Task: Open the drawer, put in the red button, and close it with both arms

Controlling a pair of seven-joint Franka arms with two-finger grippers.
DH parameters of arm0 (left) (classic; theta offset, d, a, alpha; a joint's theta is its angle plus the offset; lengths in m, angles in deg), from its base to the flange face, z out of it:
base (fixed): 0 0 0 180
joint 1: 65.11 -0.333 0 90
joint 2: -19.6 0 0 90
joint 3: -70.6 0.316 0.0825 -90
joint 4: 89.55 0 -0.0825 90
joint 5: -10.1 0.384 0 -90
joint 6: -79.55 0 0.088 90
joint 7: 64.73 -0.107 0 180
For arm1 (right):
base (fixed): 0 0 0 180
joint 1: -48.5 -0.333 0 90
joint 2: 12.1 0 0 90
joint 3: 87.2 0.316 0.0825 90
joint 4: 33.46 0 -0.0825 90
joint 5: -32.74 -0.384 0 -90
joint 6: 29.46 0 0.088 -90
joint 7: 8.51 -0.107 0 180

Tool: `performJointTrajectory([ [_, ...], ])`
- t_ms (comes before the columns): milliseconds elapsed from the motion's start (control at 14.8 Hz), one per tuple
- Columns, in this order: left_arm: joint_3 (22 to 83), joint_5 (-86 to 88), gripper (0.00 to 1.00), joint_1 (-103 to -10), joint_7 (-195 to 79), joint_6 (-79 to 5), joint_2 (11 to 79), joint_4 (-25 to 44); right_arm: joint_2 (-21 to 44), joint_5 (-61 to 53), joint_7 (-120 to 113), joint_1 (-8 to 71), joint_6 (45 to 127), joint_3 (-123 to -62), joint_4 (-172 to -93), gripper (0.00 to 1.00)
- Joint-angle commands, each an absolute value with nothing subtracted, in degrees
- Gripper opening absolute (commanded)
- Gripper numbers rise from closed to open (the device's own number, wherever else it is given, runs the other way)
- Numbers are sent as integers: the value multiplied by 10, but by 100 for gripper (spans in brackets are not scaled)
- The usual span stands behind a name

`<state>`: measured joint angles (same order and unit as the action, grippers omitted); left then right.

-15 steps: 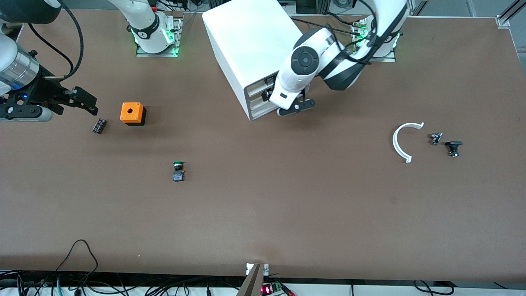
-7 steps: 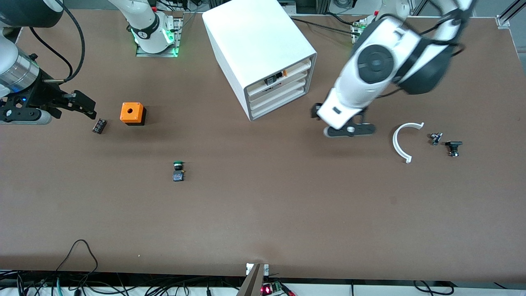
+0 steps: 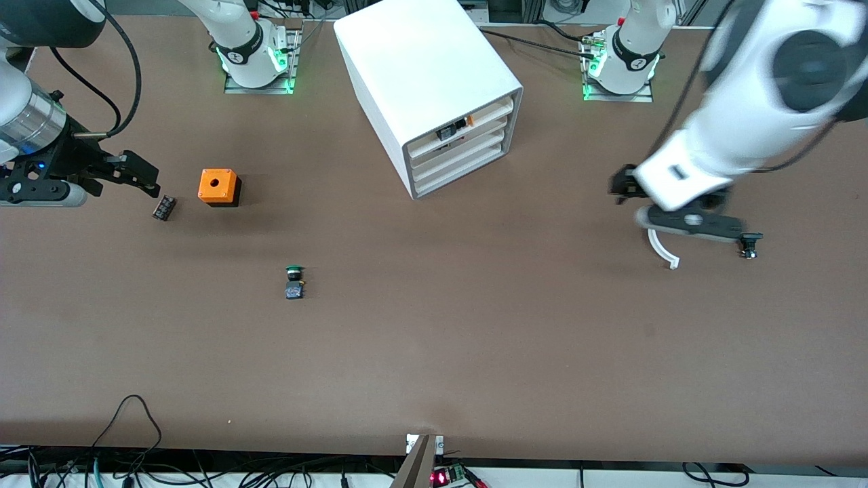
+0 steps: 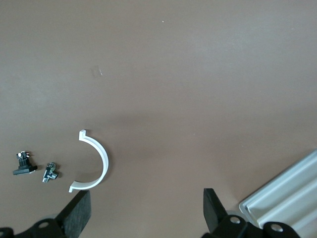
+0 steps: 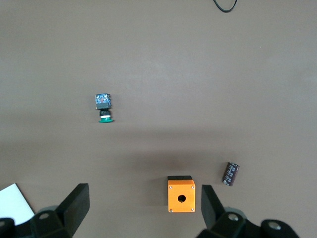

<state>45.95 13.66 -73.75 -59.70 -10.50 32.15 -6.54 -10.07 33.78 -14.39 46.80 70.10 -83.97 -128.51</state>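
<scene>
The white cabinet (image 3: 420, 68) stands near the robots' bases in the middle of the table. Its stacked white drawers (image 3: 460, 157) are all pushed in; their fronts also show in the left wrist view (image 4: 285, 198). The red button is in the cabinet's top tier. My left gripper (image 3: 661, 207) is open and empty, above the table over a white arc piece (image 3: 663, 251). In its wrist view the left gripper (image 4: 146, 213) has bare table between its fingers. My right gripper (image 3: 146, 175) is open and empty beside an orange box (image 3: 218, 186); it also shows in its wrist view (image 5: 143, 208).
The cabinet's top tier (image 3: 456, 129) shows the red button's small orange and black parts. A green-capped button (image 3: 293, 281) lies nearer the front camera than the orange box. A small black cylinder (image 3: 163, 207) lies beside the orange box. Small black parts (image 3: 748, 242) lie by the arc.
The left arm has swung away from the cabinet's front toward its own end of the table and now hangs over the white arc. The right arm has stayed almost still.
</scene>
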Motion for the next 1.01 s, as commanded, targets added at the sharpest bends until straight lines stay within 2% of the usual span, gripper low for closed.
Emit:
performJointTrajectory([
  [0, 596, 66, 100, -681, -711, -162, 242, 26, -94, 340, -146, 474, 696, -834, -1272, 100],
  [135, 660, 61, 100, -642, -722, -205, 216, 61, -94, 339, -146, 474, 696, -835, -1272, 100],
  [270, 686, 68, 100, -627, -719, -255, 179, 101, -94, 339, -146, 474, 696, -835, -1272, 100],
  [946, 688, 70, 100, -641, -719, -179, 191, 80, -94, 340, -145, 474, 696, -835, -1272, 100],
])
